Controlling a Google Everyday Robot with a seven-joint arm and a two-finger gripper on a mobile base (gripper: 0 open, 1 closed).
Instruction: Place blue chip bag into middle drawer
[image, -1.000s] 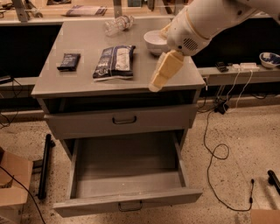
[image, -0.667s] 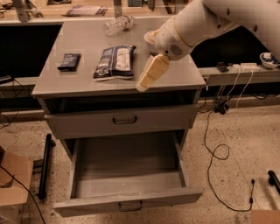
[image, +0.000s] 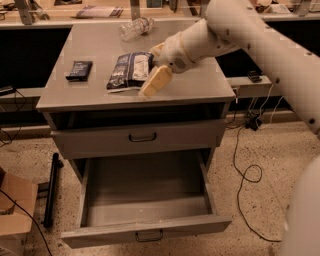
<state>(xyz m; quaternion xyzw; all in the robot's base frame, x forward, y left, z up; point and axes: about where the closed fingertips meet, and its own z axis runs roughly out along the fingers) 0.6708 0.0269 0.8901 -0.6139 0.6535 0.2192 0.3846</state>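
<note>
We are bringing the gripper (image: 151, 85) leftward, up beside the blue chip bag (image: 129, 71) lying on the tabletop (image: 200, 86); it is spread. The middle drawer (image: 145, 190) is standing pulled out.

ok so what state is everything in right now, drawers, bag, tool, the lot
blue chip bag: lying flat on the tabletop, not lifted
middle drawer: pulled open
upper drawer: shut
tool: low over the tabletop's front, at the bag's right edge; contact unclear
black packet: flat on the tabletop, apart from the bag
clear bottle: on its side at the back
</note>
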